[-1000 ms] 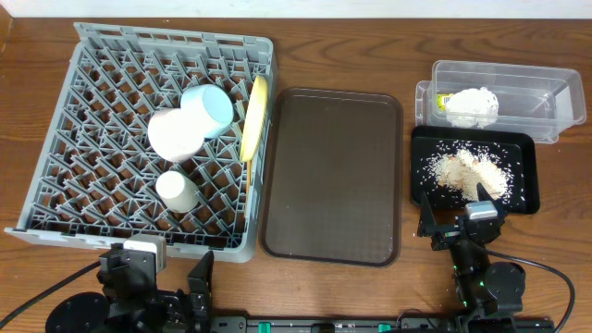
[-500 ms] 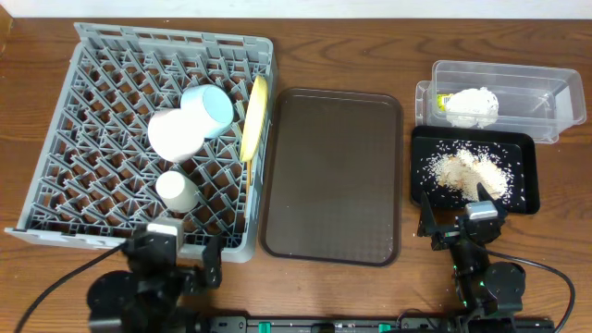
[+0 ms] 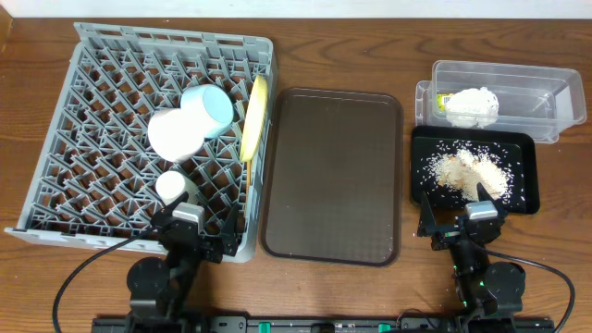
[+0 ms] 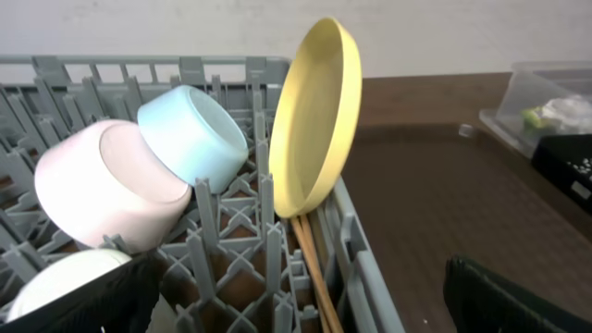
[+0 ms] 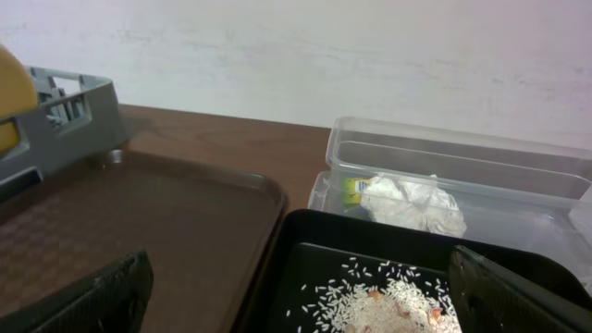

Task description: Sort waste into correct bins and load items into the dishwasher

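The cup (image 3: 173,187) is partly hidden behind the left gripper (image 3: 194,237), whose fingers are spread and empty. The wrapper (image 5: 355,188) is mostly behind the napkin (image 5: 413,204) in the clear tub (image 5: 462,153). The left arm has advanced to the dish rack (image 3: 111,83) near edge. The right gripper (image 3: 462,224) is unmoved, spread and empty, at the black tray (image 5: 305,242) holding crumbs (image 5: 388,298). The chopsticks (image 4: 311,264) appear to touch the plate (image 4: 314,120) at the rack's right wall.
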Motion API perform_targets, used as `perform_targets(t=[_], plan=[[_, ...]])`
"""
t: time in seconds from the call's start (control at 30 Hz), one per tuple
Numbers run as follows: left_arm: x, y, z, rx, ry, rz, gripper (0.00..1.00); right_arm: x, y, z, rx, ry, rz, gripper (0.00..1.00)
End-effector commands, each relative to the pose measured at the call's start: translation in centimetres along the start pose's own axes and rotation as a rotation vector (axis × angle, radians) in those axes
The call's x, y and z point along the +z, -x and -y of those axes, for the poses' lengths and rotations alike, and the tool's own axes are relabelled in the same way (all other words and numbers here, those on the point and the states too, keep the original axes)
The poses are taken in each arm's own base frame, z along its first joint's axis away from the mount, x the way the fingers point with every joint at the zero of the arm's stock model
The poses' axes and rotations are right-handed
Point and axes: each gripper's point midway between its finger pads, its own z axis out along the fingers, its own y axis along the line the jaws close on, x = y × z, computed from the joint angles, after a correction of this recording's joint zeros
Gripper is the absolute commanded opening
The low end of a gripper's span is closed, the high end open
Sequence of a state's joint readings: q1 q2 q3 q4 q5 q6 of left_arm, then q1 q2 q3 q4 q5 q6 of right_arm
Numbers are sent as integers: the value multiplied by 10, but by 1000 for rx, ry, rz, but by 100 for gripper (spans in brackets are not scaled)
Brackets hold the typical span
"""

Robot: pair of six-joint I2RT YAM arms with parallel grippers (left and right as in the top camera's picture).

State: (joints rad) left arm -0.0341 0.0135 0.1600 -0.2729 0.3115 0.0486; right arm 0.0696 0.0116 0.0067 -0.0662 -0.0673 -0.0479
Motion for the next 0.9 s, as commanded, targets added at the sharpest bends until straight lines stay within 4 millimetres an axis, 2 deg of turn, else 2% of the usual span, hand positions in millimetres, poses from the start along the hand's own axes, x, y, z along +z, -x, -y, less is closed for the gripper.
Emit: perform_targets(t=[0.0, 0.23, 0.4, 0.87], plan=[[8, -7, -5, 0, 14, 30, 98, 0, 0, 3, 2, -13, 1, 99], [13, -4, -27, -2, 132, 107, 98, 0, 0, 3, 2, -13, 0, 99], [13, -19, -46, -71, 239, 75, 98, 0, 0, 3, 2, -13, 0, 99], [13, -18, -46, -53, 236, 73, 98, 0, 0, 3, 2, -13, 0, 99]])
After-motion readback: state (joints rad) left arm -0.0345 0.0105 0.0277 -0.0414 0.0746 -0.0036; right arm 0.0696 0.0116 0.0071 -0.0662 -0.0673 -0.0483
